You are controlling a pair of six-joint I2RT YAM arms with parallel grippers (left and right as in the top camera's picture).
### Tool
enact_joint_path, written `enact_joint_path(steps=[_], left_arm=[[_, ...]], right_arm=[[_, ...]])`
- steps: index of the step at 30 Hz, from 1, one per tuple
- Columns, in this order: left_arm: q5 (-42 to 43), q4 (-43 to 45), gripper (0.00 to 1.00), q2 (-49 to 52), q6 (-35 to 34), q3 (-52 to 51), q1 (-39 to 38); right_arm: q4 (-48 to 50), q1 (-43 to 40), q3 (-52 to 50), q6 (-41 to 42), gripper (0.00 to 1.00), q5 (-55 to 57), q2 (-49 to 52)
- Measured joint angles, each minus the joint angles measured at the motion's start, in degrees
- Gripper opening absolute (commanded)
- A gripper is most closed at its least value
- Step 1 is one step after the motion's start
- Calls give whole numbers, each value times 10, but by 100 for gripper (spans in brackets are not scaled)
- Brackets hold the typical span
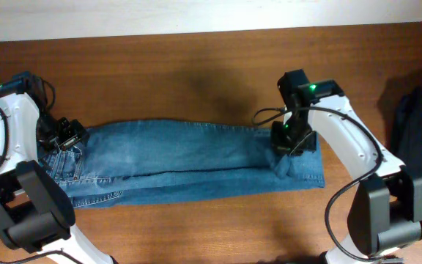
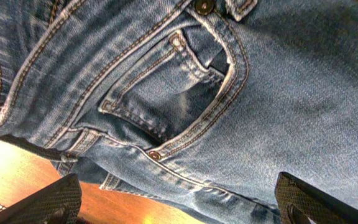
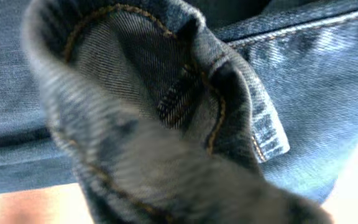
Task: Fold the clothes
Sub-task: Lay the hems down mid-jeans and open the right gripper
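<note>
Well, the jeans lie stretched lengthwise across the table, their waistband under my left gripper, which hovers spread wide above the pocket, and the leg ends under my right gripper, where a bunched cuff fills the lens as the jaws pinch the cloth. To fold cleanly I should catch both layers at each end and keep the seams lined up.

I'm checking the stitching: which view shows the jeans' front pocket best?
The left wrist view: the front pocket fills the frame, sharp, rivets and stitching clear. Overhead shows it only as a tiny patch by the left gripper at the waist end of the jeans. The right wrist view shows only a blurred leg hem.
</note>
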Motion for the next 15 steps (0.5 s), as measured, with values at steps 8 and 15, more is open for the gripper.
enact_joint_path(steps=[8,15], left_arm=[[0,0,99,0,0,0,0],[0,0,99,0,0,0,0]], right_arm=[[10,1,-22,3,82,-40,0],[10,1,-22,-7,82,-94,0]])
